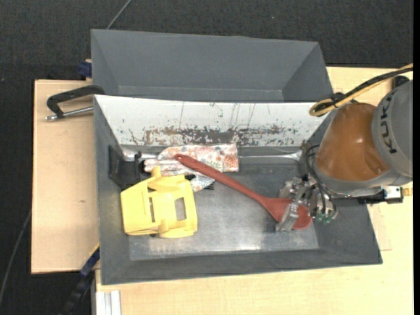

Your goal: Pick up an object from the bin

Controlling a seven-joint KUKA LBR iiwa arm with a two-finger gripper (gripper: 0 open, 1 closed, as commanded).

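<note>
The red long-handled spatula (230, 184) lies slantwise across the bin (197, 77), its broad end at the right front. Our hand (300, 210) is down on that end; we cannot tell whether it is closed. We judge this the grasp step: next comes a sure grip, then a lift clear of the yellow plastic piece (159, 207).

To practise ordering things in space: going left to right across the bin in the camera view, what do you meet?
Black part → yellow toy → patterned cloth → gripper. The red spoon stretches from cloth to gripper, so it has no single place.
</note>
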